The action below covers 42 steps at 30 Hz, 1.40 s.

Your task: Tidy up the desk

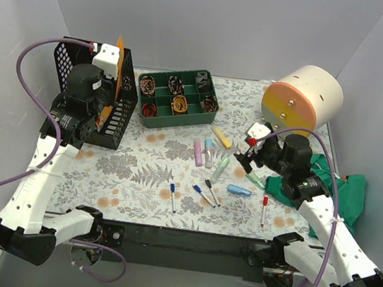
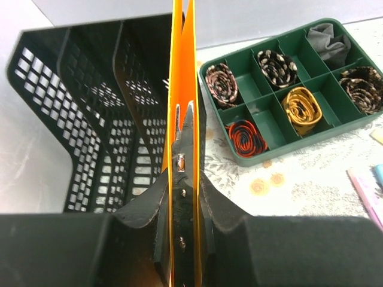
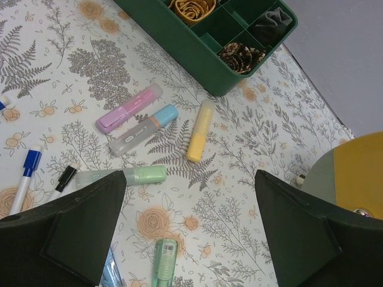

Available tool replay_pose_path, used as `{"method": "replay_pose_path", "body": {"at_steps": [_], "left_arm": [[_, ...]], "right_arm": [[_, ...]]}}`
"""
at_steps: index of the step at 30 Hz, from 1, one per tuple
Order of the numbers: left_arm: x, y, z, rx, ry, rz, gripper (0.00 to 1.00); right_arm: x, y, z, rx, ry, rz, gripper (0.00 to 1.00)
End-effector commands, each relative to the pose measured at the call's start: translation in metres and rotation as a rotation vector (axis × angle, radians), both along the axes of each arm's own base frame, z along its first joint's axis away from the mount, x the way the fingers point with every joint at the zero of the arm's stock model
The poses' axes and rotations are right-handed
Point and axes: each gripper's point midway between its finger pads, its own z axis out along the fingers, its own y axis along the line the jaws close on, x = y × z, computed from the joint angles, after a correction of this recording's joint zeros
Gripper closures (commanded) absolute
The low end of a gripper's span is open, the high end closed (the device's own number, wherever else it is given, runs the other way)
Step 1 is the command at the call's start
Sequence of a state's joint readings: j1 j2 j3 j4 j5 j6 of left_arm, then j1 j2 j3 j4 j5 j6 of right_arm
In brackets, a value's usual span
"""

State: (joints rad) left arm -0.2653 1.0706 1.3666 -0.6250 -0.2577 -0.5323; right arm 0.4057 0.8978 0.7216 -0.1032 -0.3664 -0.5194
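The desk (image 1: pixel 140 154) has a pale cover printed with ferns and orange flowers. My left gripper (image 1: pixel 111 68) is shut on a thin orange folder (image 2: pixel 179 72) and holds it upright on edge over the black mesh file rack (image 2: pixel 90 125) at the far left. My right gripper (image 3: pixel 191 179) is open and empty, hovering well above the desk (image 3: pixel 239 197) right of centre. Below it lie a yellow highlighter (image 3: pixel 199 130), a pink one (image 3: pixel 128 109), a blue one (image 3: pixel 139 130) and two green ones (image 3: pixel 128 177).
A green compartment tray (image 1: pixel 175 118) with rolled ties stands at the back centre. A cream and yellow drum (image 1: pixel 303 98) stands at the back right. A green cloth (image 1: pixel 345 194) lies at the right edge. Several markers (image 1: pixel 206 192) lie near the front, a red one (image 1: pixel 263 211) further right.
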Motion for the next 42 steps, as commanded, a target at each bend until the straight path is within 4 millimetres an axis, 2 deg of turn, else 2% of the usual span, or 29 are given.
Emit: {"method": "replay_pose_path", "body": {"at_steps": [1, 5, 8, 12, 13, 17, 18, 19, 20, 22, 23, 24, 27, 28, 31, 33, 36, 37, 38, 39, 40, 41, 42], "left_arm": [[-0.008, -0.013, 0.015, -0.081, -0.017, -0.082, 1.0], [-0.016, -0.012, 0.003, -0.081, 0.038, -0.082, 1.0], [-0.01, -0.006, -0.001, -0.064, 0.046, -0.059, 1.0], [0.011, -0.003, -0.006, -0.068, 0.05, -0.047, 0.98], [0.021, -0.003, -0.013, -0.069, 0.068, -0.044, 0.97], [0.043, 0.001, -0.013, -0.1, 0.077, -0.034, 0.9], [0.048, 0.006, -0.005, -0.103, 0.058, -0.018, 0.86], [0.052, 0.008, 0.001, -0.111, 0.039, -0.005, 0.69], [0.059, 0.011, 0.001, -0.111, 0.041, 0.006, 0.65], [0.067, 0.018, 0.018, -0.113, 0.0, 0.032, 0.52], [0.074, 0.02, 0.015, -0.108, 0.004, 0.048, 0.36], [0.078, 0.024, 0.028, -0.11, -0.025, 0.06, 0.32], [0.093, 0.032, 0.028, -0.105, -0.021, 0.095, 0.23], [0.095, 0.033, 0.034, -0.108, -0.034, 0.097, 0.23], [0.101, 0.035, 0.032, -0.123, -0.033, 0.112, 0.23], [0.1, 0.034, 0.033, -0.155, -0.03, 0.122, 0.25], [0.08, 0.027, 0.032, -0.227, 0.008, 0.112, 0.27], [0.059, 0.025, 0.046, -0.254, -0.021, 0.101, 0.26], [0.049, 0.022, 0.032, -0.27, 0.005, 0.093, 0.24], [0.037, 0.018, 0.038, -0.293, -0.02, 0.07, 0.19], [0.028, 0.017, 0.042, -0.32, -0.052, 0.064, 0.11], [0.007, 0.018, 0.058, -0.337, -0.112, 0.059, 0.07], [0.0, 0.016, 0.049, -0.347, -0.097, 0.051, 0.05]], "right_arm": [[0.001, 0.0, 0.002, 0.013, -0.014, 0.004, 0.03], [0.001, 0.001, -0.001, 0.009, -0.007, 0.009, 0.03], [0.001, 0.002, -0.003, 0.007, 0.0, 0.017, 0.03], [0.001, 0.002, -0.005, 0.003, 0.006, 0.015, 0.03], [0.002, 0.001, -0.005, 0.002, 0.007, 0.013, 0.03], [0.002, 0.0, -0.006, 0.001, 0.007, 0.01, 0.03], [0.003, 0.0, -0.006, 0.0, 0.009, 0.01, 0.03], [0.003, 0.0, -0.007, 0.0, 0.012, 0.009, 0.03], [0.002, 0.0, -0.007, 0.0, 0.014, 0.012, 0.03], [0.003, 0.0, -0.008, -0.001, 0.017, 0.013, 0.03], [0.003, 0.0, -0.009, -0.002, 0.018, 0.012, 0.03], [0.003, 0.0, -0.009, -0.002, 0.017, 0.012, 0.03], [0.003, -0.001, -0.01, -0.004, 0.019, 0.011, 0.03], [0.003, -0.001, -0.009, -0.003, 0.016, 0.011, 0.03], [0.004, -0.003, -0.01, -0.005, 0.02, 0.003, 0.03], [0.005, -0.004, -0.01, -0.004, 0.019, -0.001, 0.03], [0.006, -0.005, -0.01, -0.004, 0.021, -0.004, 0.03], [0.006, -0.006, -0.01, -0.002, 0.021, -0.007, 0.03], [0.006, -0.006, -0.01, -0.005, 0.021, -0.007, 0.03], [0.007, -0.007, -0.011, -0.004, 0.023, -0.009, 0.03], [0.008, -0.007, -0.011, -0.006, 0.026, -0.009, 0.03], [0.007, -0.007, -0.012, -0.005, 0.03, -0.007, 0.03], [0.007, -0.006, -0.013, -0.006, 0.032, -0.002, 0.03]]}}
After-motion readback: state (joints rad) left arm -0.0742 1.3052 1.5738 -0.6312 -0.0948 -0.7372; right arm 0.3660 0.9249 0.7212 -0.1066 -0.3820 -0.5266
